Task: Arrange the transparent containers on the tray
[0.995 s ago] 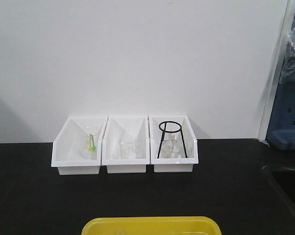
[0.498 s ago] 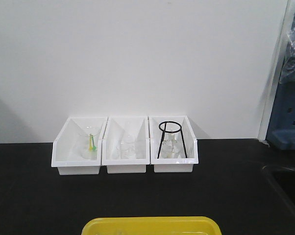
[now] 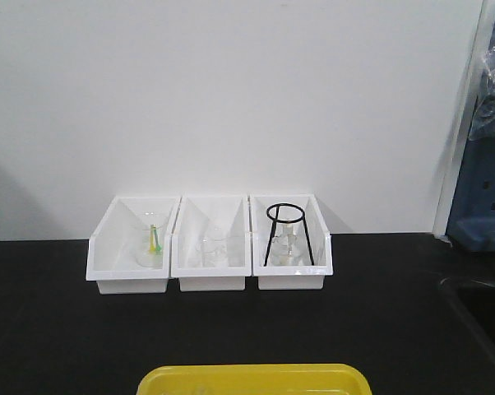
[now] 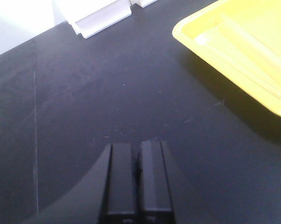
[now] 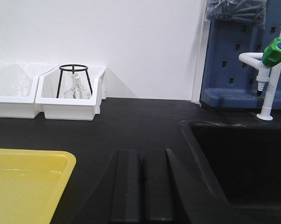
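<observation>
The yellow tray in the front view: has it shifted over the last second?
No. The yellow tray sits at the same spot along the bottom edge, lined up as before below the middle white bin.

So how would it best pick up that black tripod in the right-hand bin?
Probably by the top ring of the tripod, coming straight down from above: the bin walls close in its legs, and a flask sits between them.

L gripper (image 4: 136, 161) seen w/ jaws pressed together, held low over bench; R gripper (image 5: 140, 170) likewise closed, empty.
</observation>
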`<state>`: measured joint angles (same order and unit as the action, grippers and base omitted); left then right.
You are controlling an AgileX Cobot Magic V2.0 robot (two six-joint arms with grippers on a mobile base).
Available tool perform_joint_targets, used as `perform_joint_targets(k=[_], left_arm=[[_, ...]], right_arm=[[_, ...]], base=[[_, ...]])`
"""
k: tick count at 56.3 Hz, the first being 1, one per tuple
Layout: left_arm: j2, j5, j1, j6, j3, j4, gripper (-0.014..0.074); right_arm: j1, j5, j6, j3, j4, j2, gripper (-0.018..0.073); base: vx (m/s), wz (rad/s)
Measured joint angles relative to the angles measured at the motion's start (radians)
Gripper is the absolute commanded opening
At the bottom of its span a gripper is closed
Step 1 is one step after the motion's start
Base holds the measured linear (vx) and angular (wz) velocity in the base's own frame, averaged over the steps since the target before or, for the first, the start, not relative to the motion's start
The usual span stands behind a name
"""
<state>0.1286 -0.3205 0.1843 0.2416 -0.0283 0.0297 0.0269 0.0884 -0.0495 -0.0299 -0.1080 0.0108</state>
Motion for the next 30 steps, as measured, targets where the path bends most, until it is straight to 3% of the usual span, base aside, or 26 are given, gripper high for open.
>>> perform_joint_targets(k=[30], left_arm=[[0.0,0.0,0.0,0.0,0.0,0.0,-0.0006]], right_arm=[[0.0,0.006,0.0,0.0,0.0,0.0,-0.0013]], base=[[0.0,0.0]])
